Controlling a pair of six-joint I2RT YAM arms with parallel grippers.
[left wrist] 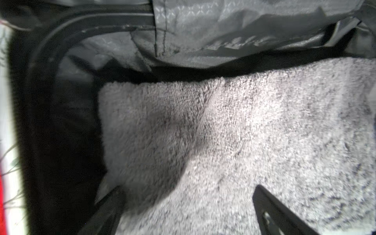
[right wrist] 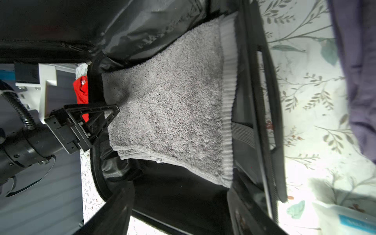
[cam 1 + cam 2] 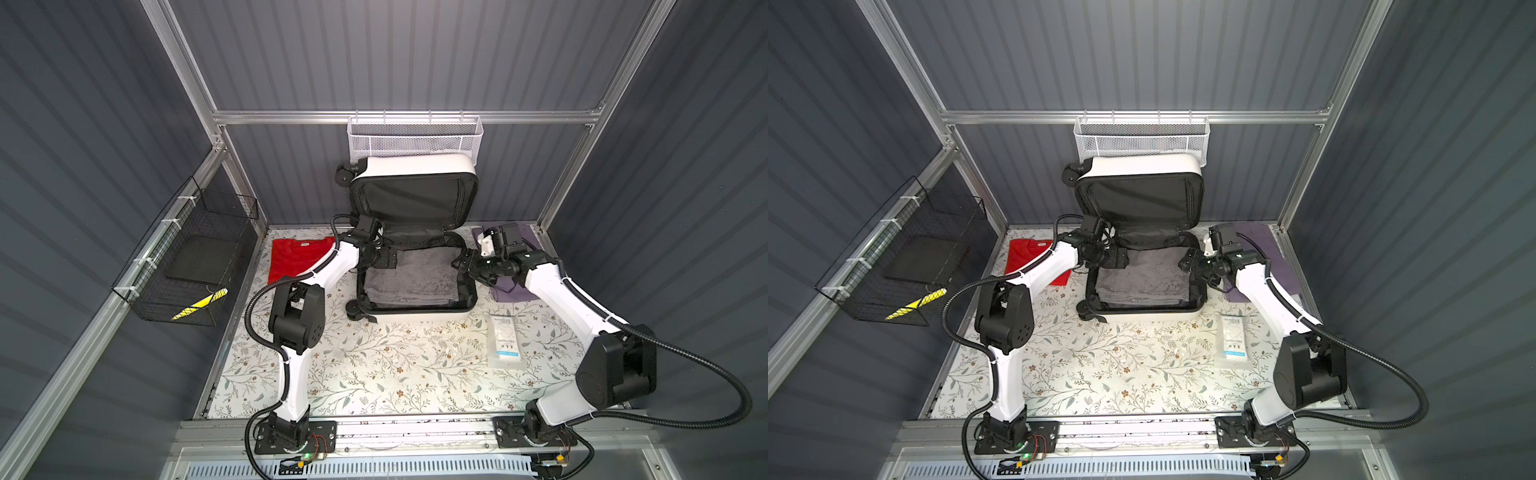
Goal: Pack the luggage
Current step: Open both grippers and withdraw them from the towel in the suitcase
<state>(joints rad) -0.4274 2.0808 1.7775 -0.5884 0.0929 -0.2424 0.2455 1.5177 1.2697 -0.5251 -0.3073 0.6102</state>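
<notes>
Status, front to back: a white packet (image 3: 503, 341) lies on the floral table (image 3: 374, 374) at the front right, not packed. Behind it the suitcase (image 3: 419, 317) lies open toward the back of the table, its bottom shell flat and its lid (image 3: 415, 164) standing upright by the back wall. One item is in: a folded grey towel (image 3: 411, 276) lies flat in the bottom shell and fills most of it (dark lining shows along its near edge in the right wrist view). The left gripper (image 3: 386, 262) hangs over the towel's far-left corner, jaws spread fully, nothing between them. In the left wrist view its fingers (image 1: 284, 215) straddle bare towel; I can't tell if they touch it. The right gripper (image 3: 462, 262) sits at the shell's right rim, jaws well apart, nothing in them as far as I can see. Left of the suitcase is a folded red shirt (image 3: 295, 259), partly under the left arm. Right of it is a purple garment (image 3: 510, 294), partly under the right arm. Both lie on the table, not in the shell. My read: one of four items is packed and three are left, then the lid goes down. Neither arm has a next item. Room looks fine, since the towel lies low and the clothes should stack on top.
</notes>
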